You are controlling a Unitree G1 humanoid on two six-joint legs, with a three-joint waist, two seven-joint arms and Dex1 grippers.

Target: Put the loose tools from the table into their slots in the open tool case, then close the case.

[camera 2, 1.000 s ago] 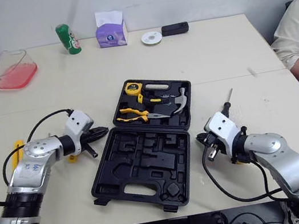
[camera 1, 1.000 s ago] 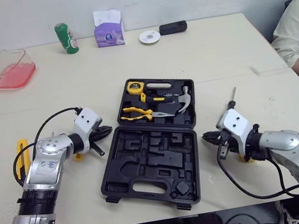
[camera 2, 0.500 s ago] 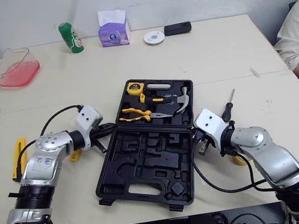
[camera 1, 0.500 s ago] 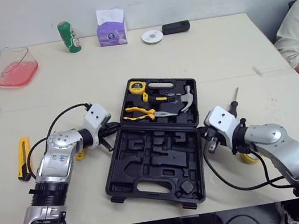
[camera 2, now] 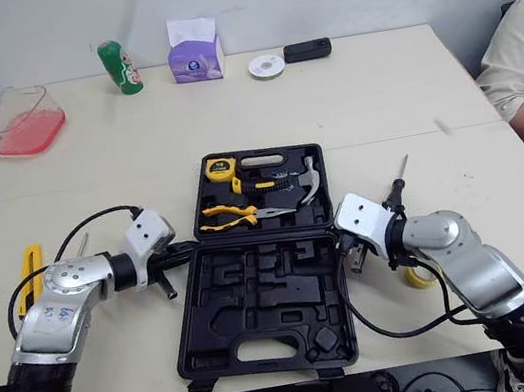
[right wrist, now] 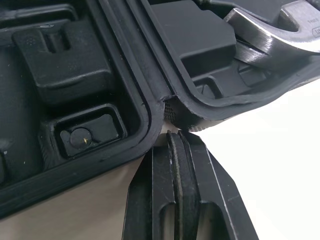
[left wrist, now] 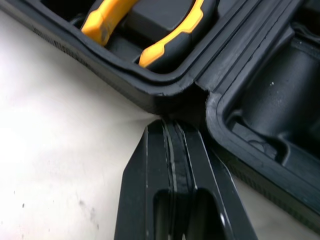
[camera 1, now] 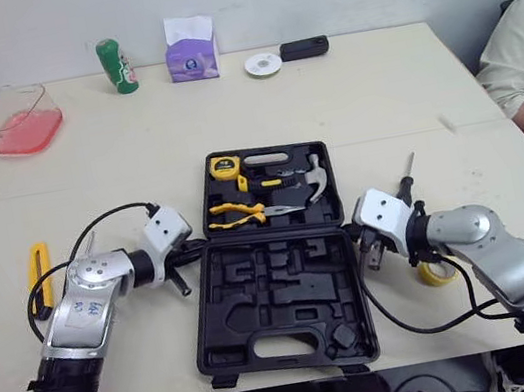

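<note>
Far L on the table (camera 1: 376, 95): yellow utility knife (camera 1: 41, 277), loose, well apart from the L gripper (left wrist: 171, 124). L forearm lies low over the table, reaching R toward the tool case (camera 1: 279, 289). Its fingers (left wrist: 155, 150) are pressed together, tips touching the case's L side at the hinge notch where the 2 halves meet.

Case lies open & flat, mid-table toward the near edge. Far half holds tape measure (camera 1: 225, 167), pliers (camera 1: 245, 213) & hammer (camera 1: 312, 175); near half is bare moulded slots.

R gripper (right wrist: 176, 134) mirrors the L: fingers closed on themselves, tips against the case's R side at the hinge notch. R forearm is low, reaching L, elbow out to the near R. Just R of that wrist a screwdriver (camera 1: 404, 179) lies loose, shaft pointing far. A yellow tape roll (camera 1: 429, 276) sits partly under the R forearm.

Vs 1 s ago: R tips were apart from the case edge, now touching. L tips have come in to the hinge too. Case was skewed to the table seam then, now abt square to it.
</note>
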